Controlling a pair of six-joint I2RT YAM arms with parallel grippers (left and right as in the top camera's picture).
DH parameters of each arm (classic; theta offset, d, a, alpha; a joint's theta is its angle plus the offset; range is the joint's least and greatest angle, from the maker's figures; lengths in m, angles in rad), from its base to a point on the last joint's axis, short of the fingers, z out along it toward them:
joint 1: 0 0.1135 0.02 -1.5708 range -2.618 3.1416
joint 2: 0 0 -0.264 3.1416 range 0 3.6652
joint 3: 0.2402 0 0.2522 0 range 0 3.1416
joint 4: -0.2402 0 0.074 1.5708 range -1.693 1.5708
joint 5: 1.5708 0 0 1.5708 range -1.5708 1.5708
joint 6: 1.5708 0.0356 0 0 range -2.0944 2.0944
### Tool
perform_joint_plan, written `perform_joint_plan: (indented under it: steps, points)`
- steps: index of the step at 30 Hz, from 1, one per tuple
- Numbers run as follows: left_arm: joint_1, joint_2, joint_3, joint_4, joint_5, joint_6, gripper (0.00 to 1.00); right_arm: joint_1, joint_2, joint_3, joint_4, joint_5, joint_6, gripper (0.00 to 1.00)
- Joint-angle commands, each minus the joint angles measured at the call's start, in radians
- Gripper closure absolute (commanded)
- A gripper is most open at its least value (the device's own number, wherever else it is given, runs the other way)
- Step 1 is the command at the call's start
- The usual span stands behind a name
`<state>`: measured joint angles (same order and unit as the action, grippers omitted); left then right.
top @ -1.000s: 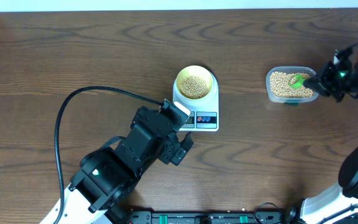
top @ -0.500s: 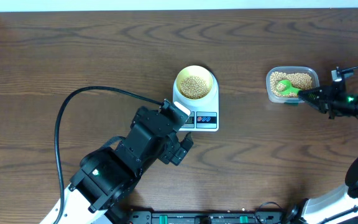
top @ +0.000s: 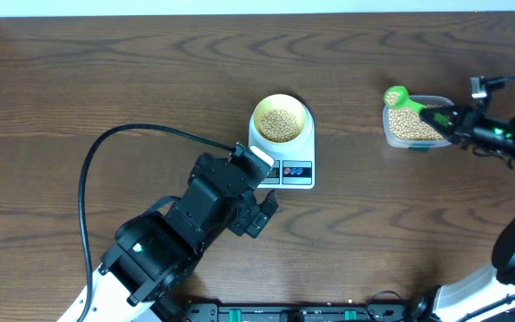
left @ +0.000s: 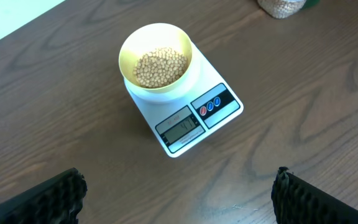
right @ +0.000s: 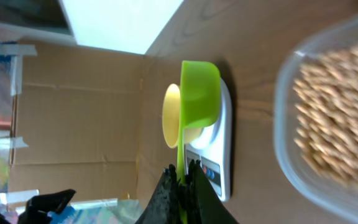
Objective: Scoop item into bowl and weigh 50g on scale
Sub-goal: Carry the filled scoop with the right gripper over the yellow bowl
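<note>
The pale yellow bowl (top: pixel 281 119) stands on the white scale (top: pixel 299 172) at mid-table and holds tan beans (left: pixel 160 64). More beans fill a clear tub (top: pixel 414 126) to the right. My right gripper (top: pixel 443 117) is shut on the handle of a green scoop (top: pixel 395 95), whose cup hangs over the tub's far left corner. In the right wrist view the scoop (right: pixel 199 93) is seen side-on, and its contents do not show. My left gripper (left: pixel 179 205) is open, with nothing between its fingers (left: pixel 58 198), on the near side of the scale (left: pixel 197 118) and apart from it.
A black cable (top: pixel 114 143) loops over the table left of the left arm. The table's far edge (top: pixel 257 15) runs along the top. A cardboard wall (right: pixel 79 106) stands beyond the scale in the right wrist view.
The right gripper drew the green scoop through the tub's beans, then lifted it out toward the tub's far left corner. The left arm stayed still.
</note>
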<state>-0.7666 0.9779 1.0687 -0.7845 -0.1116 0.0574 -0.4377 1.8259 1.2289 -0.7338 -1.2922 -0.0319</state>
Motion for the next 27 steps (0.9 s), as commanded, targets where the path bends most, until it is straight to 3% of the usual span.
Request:
perform_joint_plan:
  steps: [1, 13, 27]
  points:
    - [0.004, -0.005, 0.030, 0.001, -0.013, 0.014, 0.02, 0.088, 0.009, 0.000, 0.103, -0.066, 0.130, 0.99]
    - [0.004, -0.005, 0.030, 0.001, -0.013, 0.014, 0.02, 0.323, 0.009, 0.000, 0.629, -0.080, 0.562, 0.99]
    - [0.004, -0.005, 0.030, 0.001, -0.013, 0.014, 0.02, 0.479, 0.009, 0.000, 0.694, -0.055, 0.528, 0.99]
